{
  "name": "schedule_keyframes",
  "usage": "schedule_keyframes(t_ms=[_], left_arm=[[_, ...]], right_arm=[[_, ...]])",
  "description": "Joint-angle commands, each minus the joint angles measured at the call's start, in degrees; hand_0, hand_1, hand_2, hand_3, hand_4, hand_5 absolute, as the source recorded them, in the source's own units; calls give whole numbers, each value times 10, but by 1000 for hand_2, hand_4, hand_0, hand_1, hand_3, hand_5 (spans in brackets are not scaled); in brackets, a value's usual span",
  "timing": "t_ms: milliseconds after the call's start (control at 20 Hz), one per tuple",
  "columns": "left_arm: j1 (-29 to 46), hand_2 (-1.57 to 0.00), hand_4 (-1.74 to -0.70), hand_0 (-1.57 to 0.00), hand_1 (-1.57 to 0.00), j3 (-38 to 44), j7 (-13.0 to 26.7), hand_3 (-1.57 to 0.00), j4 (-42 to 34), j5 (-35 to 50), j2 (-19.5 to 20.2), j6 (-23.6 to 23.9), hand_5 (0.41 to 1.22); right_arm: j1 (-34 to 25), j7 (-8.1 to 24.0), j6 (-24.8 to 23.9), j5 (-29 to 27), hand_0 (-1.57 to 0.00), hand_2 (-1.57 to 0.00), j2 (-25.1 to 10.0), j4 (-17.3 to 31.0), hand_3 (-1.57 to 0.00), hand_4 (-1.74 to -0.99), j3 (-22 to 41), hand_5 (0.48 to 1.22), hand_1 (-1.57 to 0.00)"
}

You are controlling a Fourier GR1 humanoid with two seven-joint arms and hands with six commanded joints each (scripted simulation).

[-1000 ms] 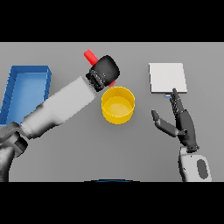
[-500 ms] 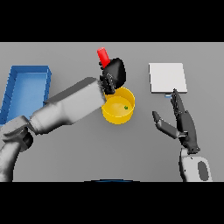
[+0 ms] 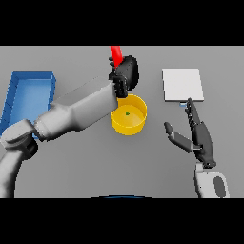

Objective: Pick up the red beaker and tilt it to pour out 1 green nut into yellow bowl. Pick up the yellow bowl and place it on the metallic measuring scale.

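My left hand (image 3: 125,75) is shut on the red beaker (image 3: 116,53), held in the air just behind the yellow bowl (image 3: 128,115). Only the beaker's bottom end shows beyond the hand, its mouth tipped towards the bowl. A small green nut (image 3: 127,113) lies inside the bowl. The bowl stands on the table at the centre, partly covered by my left forearm. The metallic measuring scale (image 3: 182,85) is a pale square plate at the back right. My right hand (image 3: 199,137) hovers open in front of the scale, to the right of the bowl.
A blue tray (image 3: 26,94) sits at the left edge of the table, behind my left arm.
My left hand has swung the beaker right and back over the bowl and tipped it to pour. A green nut now lies in the bowl. The right hand has stayed put.
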Motion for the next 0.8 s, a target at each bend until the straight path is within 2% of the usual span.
schedule_keyframes(t_ms=[0, 100, 150, 200, 250, 300, 350, 450, 600, 750], left_arm=[[-5, -1571, -1740, -1571, -1571, 3, 2, -1570, -5, 0, 5, -3, 1221], [-26, -1571, -1738, -1571, -1571, 22, 5, -1571, 0, 5, 13, 6, 1159], [-39, -1571, -1738, -1571, -1571, 30, 10, -1571, 7, 4, 16, 17, 1171], [-52, -1379, -1686, -1571, -1390, 44, 12, -1571, 9, 6, 23, 26, 1181], [-62, -1251, -1644, -1571, -1269, 54, 13, -1571, 16, 6, 25, 46, 1189], [-91, -1315, -1664, -1571, -1330, 72, 19, -1359, 32, 6, 33, 54, 1196], [-108, -1366, -1679, -1571, -1378, 86, 19, -1212, 42, 9, 42, 65, 1201], [-151, -1440, -1596, -1571, -1447, 120, 10, -1341, 69, 22, 62, 70, 1208], [-202, -1504, -1537, -1571, -1508, 196, 36, -1453, 130, 56, 83, 72, 1214], [-204, -1537, -1637, -1571, -1539, 333, 95, -1435, 201, 154, 136, 76, 1218]], right_arm=[[-7, 4, -2, -2, 1, 1, 1, 6, 1, -1233, -3, 585, 1], [-13, 3, -1, -3, 1, 1, -1, 7, 1, -1222, -4, 590, 1], [-17, 1, 1, -4, 1, 1, 2, 8, 1, -1219, -2, 595, 1], [-20, -4, 3, -4, 1, 1, -2, 15, 1, -1219, -5, 601, 1], [-18, -11, 10, -14, 1, 1, -5, 20, 1, -1222, -10, 609, 1], [-20, -10, 11, -16, 1, 1, -1, 15, 1, -1224, -7, 615, 1], [-19, -14, 15, -23, 1, 1, -5, 7, 1, -1231, -9, 620, 1], [-21, -10, 16, -23, 1, 1, -6, 7, 1, -1246, -9, 631, 1], [-20, -9, 14, -15, 1, 1, -1, 10, 1, -1274, -1, 642, 1], [-24, -13, 17, -14, 1, 1, -12, 13, 1, -1299, -4, 649, 1]])
